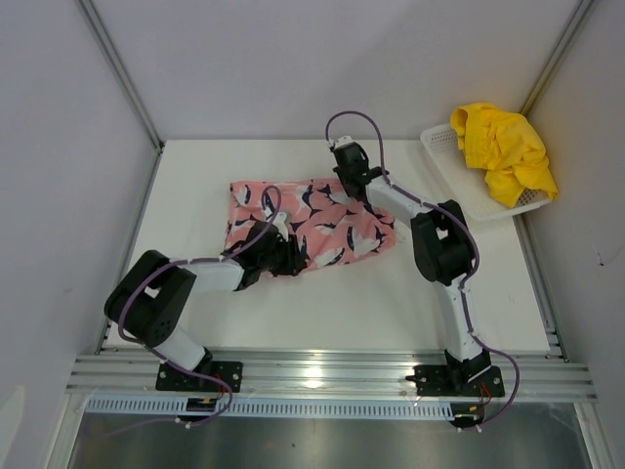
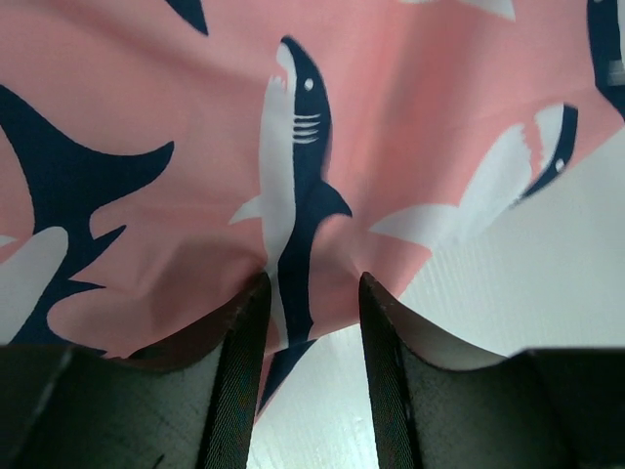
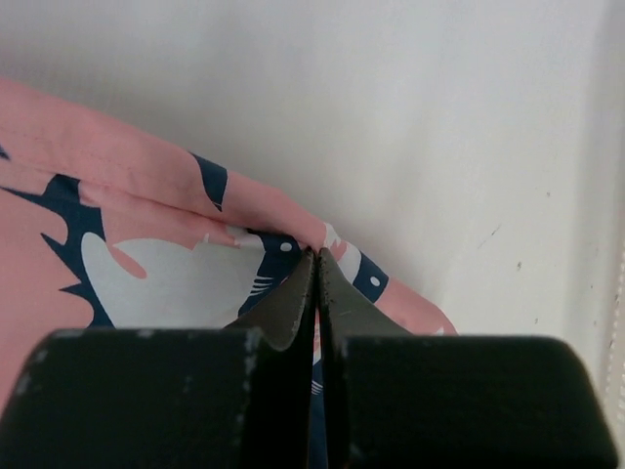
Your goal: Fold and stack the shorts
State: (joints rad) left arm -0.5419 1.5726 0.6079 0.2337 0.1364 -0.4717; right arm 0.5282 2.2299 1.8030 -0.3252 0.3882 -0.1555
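Note:
The pink shorts (image 1: pixel 332 220), printed with navy and white sharks, lie spread across the middle of the table. My left gripper (image 1: pixel 293 256) sits at their near edge. In the left wrist view it (image 2: pixel 312 283) is open, its fingers astride the hem of the pink cloth (image 2: pixel 410 117). My right gripper (image 1: pixel 350 184) is at the far edge of the same shorts. In the right wrist view it (image 3: pixel 316 256) is shut, pinching a fold of the pink fabric (image 3: pixel 146 274). The yellow shorts (image 1: pixel 503 147) lie crumpled in the basket at the back right.
A white mesh basket (image 1: pixel 459 181) stands at the back right corner, partly over the table edge. White walls close in the left, far and right sides. The white table (image 1: pixel 391 303) runs to a metal rail at the near edge.

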